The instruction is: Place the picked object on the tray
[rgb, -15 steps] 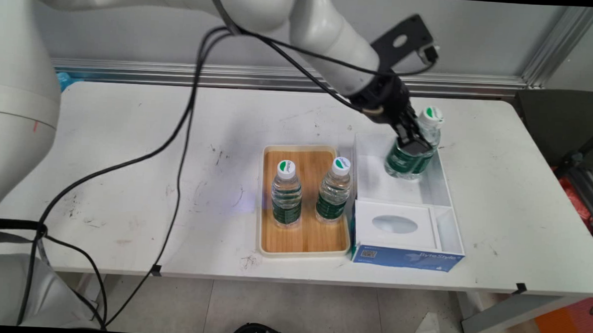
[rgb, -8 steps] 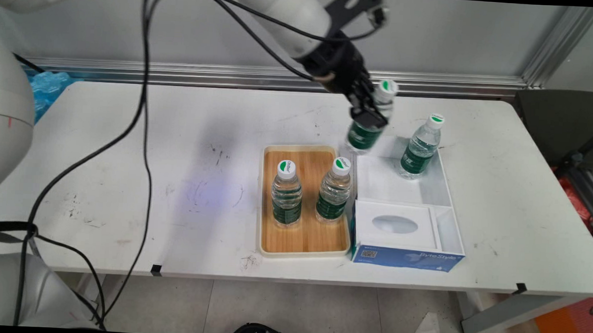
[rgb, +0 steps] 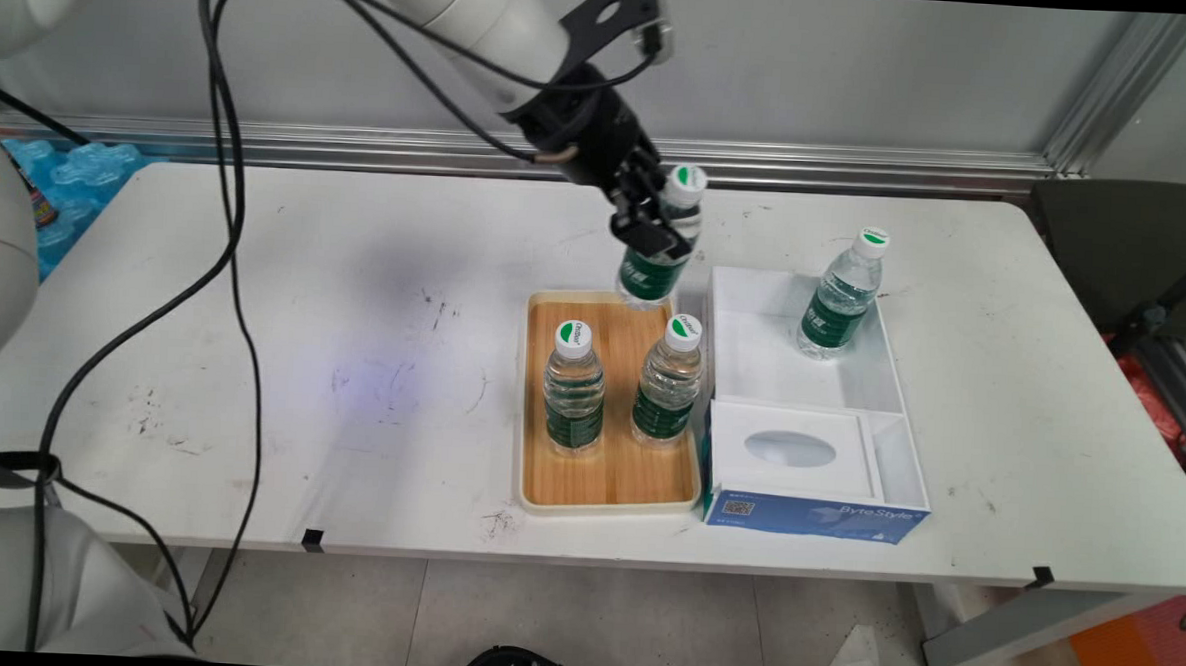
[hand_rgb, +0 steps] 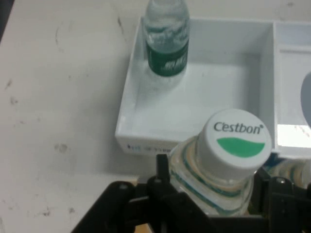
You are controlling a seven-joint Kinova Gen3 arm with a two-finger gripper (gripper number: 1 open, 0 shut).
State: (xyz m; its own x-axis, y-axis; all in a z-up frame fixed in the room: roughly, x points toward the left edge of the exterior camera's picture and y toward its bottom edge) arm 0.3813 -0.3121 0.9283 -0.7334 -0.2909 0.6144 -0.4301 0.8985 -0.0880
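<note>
My gripper (rgb: 650,237) is shut on a small water bottle (rgb: 660,244) with a green label and white cap, carried tilted in the air above the far edge of the wooden tray (rgb: 542,406). In the hand view the held water bottle's cap (hand_rgb: 235,142) sits between the black fingers. Two more bottles stand on the tray, one on the left (rgb: 573,388) and one on the right (rgb: 669,380). Another bottle (rgb: 840,296) (hand_rgb: 167,40) stands in the white box (rgb: 884,354) (hand_rgb: 146,121) to the right.
The white box has a tissue opening in its front section and a blue front face, beside the tray. Black cables (rgb: 236,257) hang from the arm over the table's left half. A dark chair (rgb: 1117,256) stands past the right edge.
The gripper lifted one bottle out of the white box and carried it left, to above the tray's far edge. The other bottle stays in the box.
</note>
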